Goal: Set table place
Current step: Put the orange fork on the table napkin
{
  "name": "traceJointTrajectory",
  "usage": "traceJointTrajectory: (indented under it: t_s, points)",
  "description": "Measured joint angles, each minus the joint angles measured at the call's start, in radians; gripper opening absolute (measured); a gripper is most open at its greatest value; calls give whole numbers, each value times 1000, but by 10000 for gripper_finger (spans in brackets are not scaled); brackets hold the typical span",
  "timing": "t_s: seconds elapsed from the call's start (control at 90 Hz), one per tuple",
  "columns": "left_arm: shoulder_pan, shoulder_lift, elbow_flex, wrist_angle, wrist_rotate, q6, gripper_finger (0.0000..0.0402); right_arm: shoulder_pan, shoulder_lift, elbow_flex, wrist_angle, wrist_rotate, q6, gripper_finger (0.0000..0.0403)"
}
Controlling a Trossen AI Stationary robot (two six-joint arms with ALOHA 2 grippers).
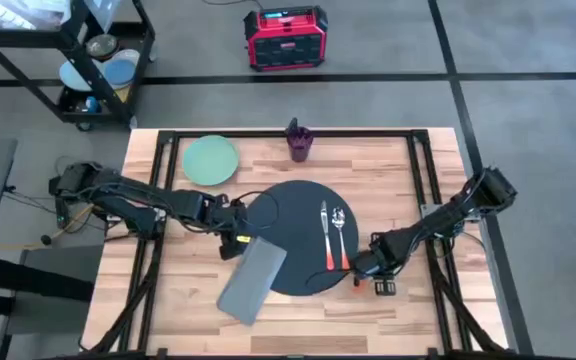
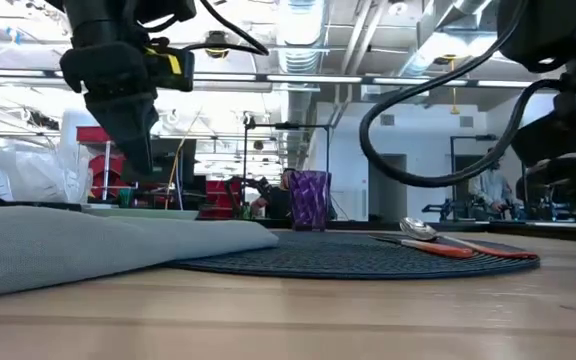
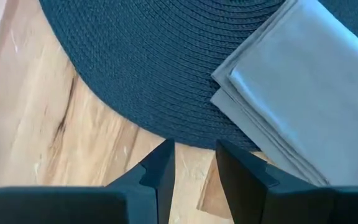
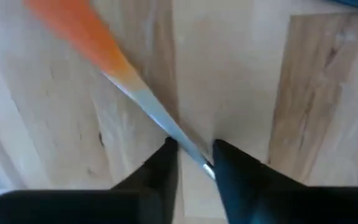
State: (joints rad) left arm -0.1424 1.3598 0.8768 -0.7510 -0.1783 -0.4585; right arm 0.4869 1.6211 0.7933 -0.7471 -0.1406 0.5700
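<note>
The round dark mat [image 1: 293, 235] is lying flat near the middle of the bench [image 1: 398, 320], a little toward the right side in the high view. Being round, it is not showing any long axis. On its right part a knife [image 1: 324, 232] and a spoon [image 1: 340, 235] are lying side by side, both with orange handles. Their long axes are running from the far side of the bench to the near side, with the metal heads pointing to the far side and the handles to the near edge of the mat.

A grey napkin [image 1: 251, 281] is lying tilted, its upper corner resting on the near left edge of the mat and the rest on the wood. Its long axis is running diagonally.

The left end effector [image 3: 194, 171] is hovering above the bench just beside the left rim of the mat, near the napkin corner. Its fingers are released, a narrow gap between them, holding nothing.

The right end effector [image 4: 194, 155] is sitting low at the near right edge of the mat. It is clenched on a fork [image 4: 138, 102]; only a blurred orange handle and a thin metal neck are visible, so it is probably a fork.

A pale green plate [image 1: 210, 160] is lying at the far left, with nothing on it. A purple cup [image 1: 299, 141] is standing upright at the far edge; I cannot tell what is inside.
</note>
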Motion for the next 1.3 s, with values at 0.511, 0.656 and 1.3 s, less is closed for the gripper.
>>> traceJointTrajectory:
  t_s: [0.511, 0.656, 1.3]
  points:
    - [-68, 0, 0, -17, 3, 9, 102, 113, 8, 62, 1, -65, 280, 1]
    - [-68, 0, 0, -18, 3, 9, 102, 228, 7, 116, -11, -78, 426, 0]
    - [-161, -240, 1, 22, -248, -36, 102, -80, 229, 834, -392, 155, -40, 1]
